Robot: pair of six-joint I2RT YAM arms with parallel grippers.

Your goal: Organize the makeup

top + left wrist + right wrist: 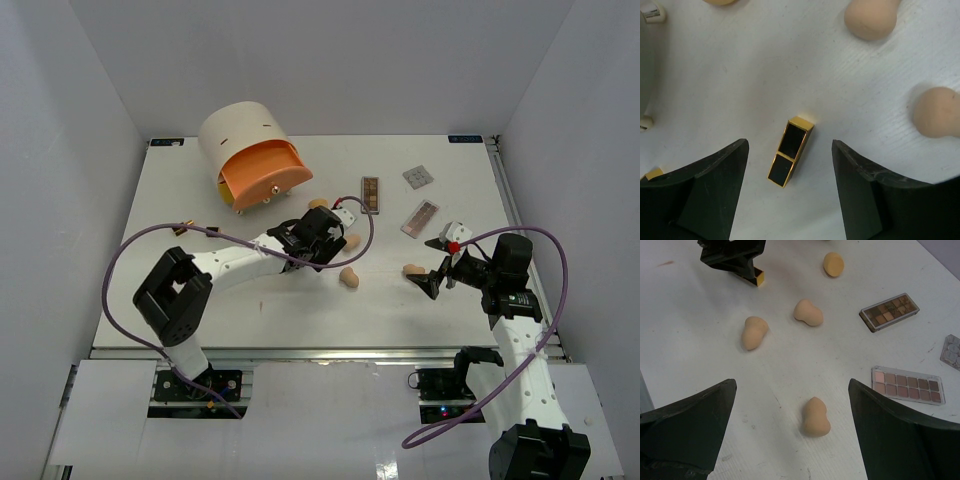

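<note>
Top view, arms: left end effector (325, 236) at mid-bench (200, 200); right end effector (432, 266) at right, nearer the palettes.
Top view, surroundings: drawer unit (245, 150) at the back, left of centre, well apart.
Left wrist: jaws spread; compact (790, 158) lies between them on the bench, touching neither, its long axis along the gap; two sponges (870, 17) lie ahead to the right, clear of the closing path.
Right wrist: jaws spread, empty; nearest sponge (815, 417) lies between them, its long axis pointing away; pink palette (907, 384) is near the right finger.

The left arm (235, 262) and right arm (522, 335) have white links, black joint housings and looping purple cables (104, 290); the right hand (433, 266) bears a red mark (453, 246).
</note>
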